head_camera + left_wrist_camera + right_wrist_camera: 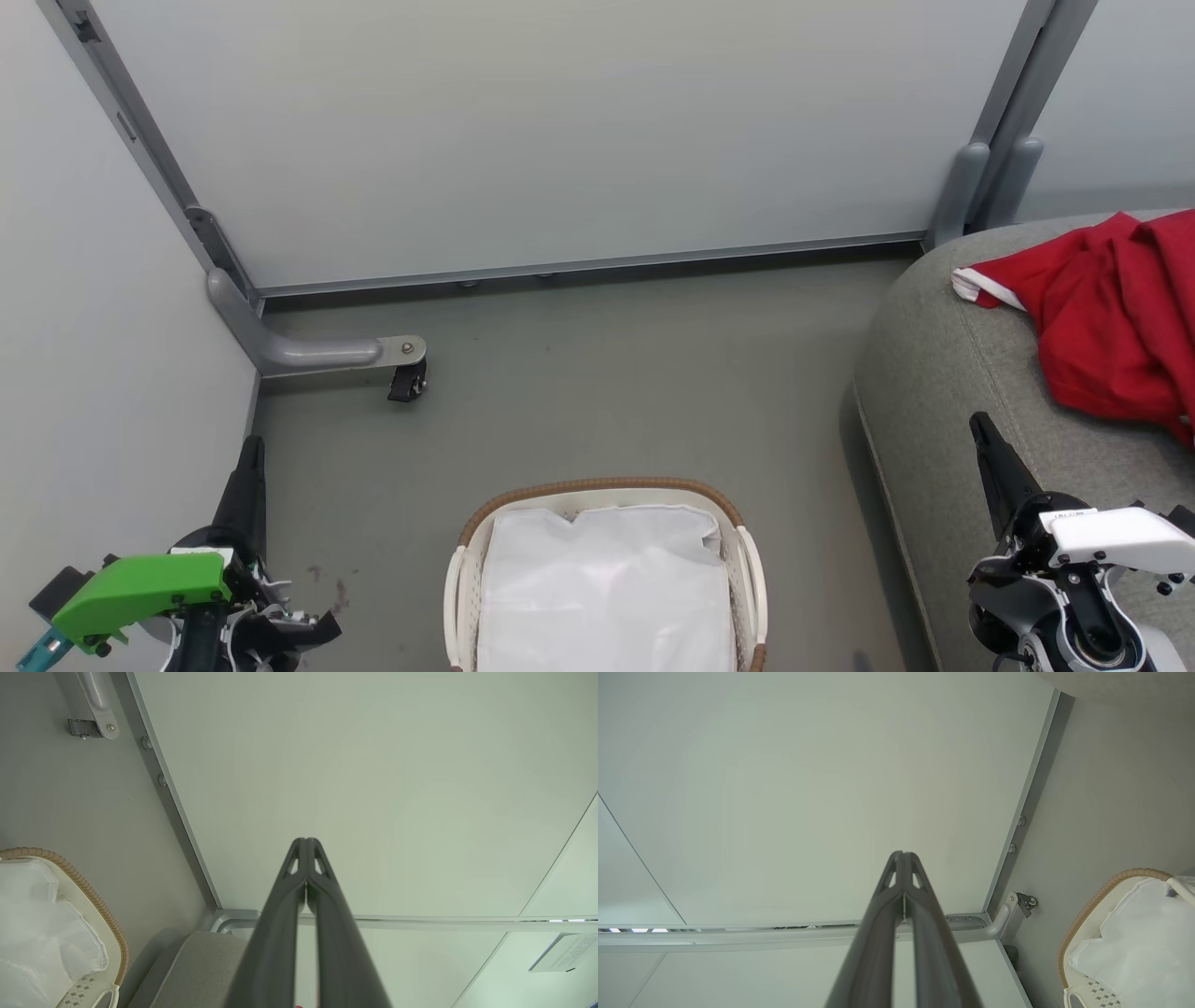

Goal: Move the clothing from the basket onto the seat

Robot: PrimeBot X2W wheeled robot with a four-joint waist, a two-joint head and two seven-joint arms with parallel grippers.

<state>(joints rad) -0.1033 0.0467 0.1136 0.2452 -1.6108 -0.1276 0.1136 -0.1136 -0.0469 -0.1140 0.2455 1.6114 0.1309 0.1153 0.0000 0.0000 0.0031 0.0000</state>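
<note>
grey floor [607, 373] below, our left gripper [251, 450] and right gripper [980, 427] sit closed on nothing while bright red white-trimmed clothing [1111, 317] lies on the grey upholstered seat [943, 373] ahead-right of our right one, outside the oval white basket [597, 487].

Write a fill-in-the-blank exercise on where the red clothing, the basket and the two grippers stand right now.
1. The red clothing lies on the grey ____.
2. The basket with the brown rim stands on the ____.
3. The cloth liner inside the basket is ____ in colour.
4. The left gripper and the right gripper both have their fingers ____.
Missing words: seat; floor; white; shut.
</note>
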